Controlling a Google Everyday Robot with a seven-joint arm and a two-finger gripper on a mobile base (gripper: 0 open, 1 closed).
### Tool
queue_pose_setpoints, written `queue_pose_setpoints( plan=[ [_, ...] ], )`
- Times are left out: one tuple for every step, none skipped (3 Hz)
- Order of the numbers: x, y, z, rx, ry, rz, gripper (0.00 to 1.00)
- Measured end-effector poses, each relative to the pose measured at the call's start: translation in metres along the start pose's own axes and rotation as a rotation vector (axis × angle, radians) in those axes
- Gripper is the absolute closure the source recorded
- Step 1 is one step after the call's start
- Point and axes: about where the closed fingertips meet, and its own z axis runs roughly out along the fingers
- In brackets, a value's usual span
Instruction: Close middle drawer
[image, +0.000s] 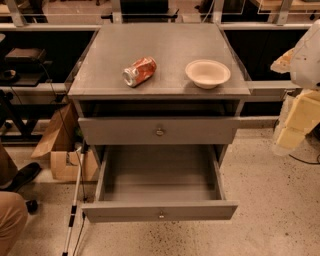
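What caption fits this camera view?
Middle drawer open, gripper off to the right, can and bowl on the cabinet top.

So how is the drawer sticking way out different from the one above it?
The middle drawer is pulled far out; the upper drawer is barely out. You can look down into the middle drawer's tray, but not into the upper drawer. Both are grey with one small round knob in the centre. The tool is off to the right, touching neither.

The gripper (294, 124) hangs at the far right edge.
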Motion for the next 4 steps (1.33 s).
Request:
queue_pose_setpoints(
  plan=[
    [0.0, 0.0, 0.0, 0.0, 0.0, 0.0, 0.0],
    [-0.002, 0.012, 0.022, -0.007, -0.04, 0.013, 0.0],
    [-0.006, 0.025, 0.055, -0.026, -0.089, 0.039, 0.0],
    [-0.012, 0.036, 0.098, -0.049, -0.129, 0.08, 0.0]
  ],
)
